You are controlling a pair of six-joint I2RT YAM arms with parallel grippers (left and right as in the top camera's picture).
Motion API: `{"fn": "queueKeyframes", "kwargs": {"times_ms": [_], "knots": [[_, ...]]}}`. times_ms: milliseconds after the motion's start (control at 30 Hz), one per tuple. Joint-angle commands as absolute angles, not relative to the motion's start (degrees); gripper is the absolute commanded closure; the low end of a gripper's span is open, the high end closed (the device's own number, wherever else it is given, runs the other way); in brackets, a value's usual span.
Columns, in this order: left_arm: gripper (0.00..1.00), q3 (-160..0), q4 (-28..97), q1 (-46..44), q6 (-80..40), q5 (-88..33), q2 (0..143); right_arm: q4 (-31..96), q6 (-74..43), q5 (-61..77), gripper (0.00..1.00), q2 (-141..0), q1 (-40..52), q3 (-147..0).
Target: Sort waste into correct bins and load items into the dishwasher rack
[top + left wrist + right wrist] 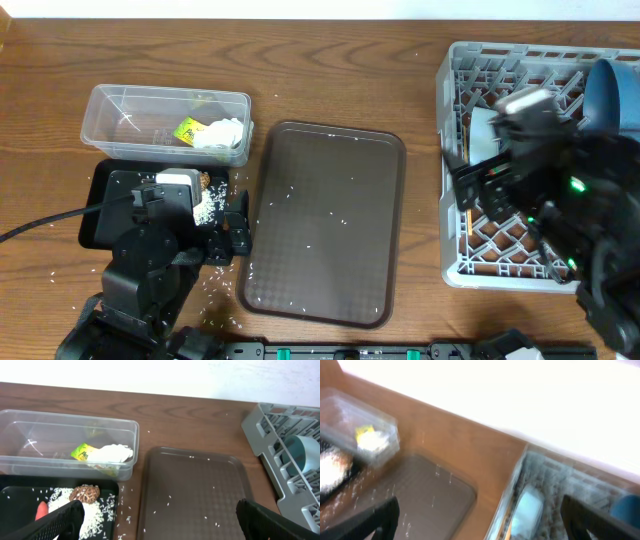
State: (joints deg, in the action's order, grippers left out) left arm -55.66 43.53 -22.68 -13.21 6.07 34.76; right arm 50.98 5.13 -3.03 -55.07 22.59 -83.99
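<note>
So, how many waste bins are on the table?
2: the clear tub at the left, and the black tray just in front of it, partly under the arm.

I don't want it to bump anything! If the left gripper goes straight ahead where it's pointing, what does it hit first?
Probably the brown serving tray, speckled with rice grains: it fills the gap between the fingers of the open left gripper. Depth is unclear, so that's a guess.

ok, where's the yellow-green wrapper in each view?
Overhead: yellow-green wrapper upper left, inside the clear tub.
Left wrist: wrapper left of centre, in the tub beside the tissue.
Right wrist: wrapper far left, a blurred yellow patch in the tub.
Shared landmark: brown tray, right of the tub in every view.
</note>
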Motion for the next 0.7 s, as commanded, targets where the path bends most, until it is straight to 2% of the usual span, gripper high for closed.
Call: {"fn": "queueKeyframes", "kwargs": {"times_ms": [0,100,400,667], "knots": [[0.02,-56.1,43.7,-22.4,-12.3,6.7,34.8,43.9,8.9,3.4,0.01,-49.0,19.3,-74.2],[0.02,-56.1,43.7,-22.4,-12.3,6.7,34.8,36.5,8.8,7.1,0.01,-42.3,16.7,-62.5],[0.02,-56.1,43.7,-22.4,-12.3,6.7,34.8,26.2,6.7,11.0,0.01,-22.9,12.9,-33.6],[0.02,-56.1,43.7,-22.4,-12.3,6.7,34.8,21.1,5.8,10.8,0.01,-4.5,11.0,-15.6]]}}
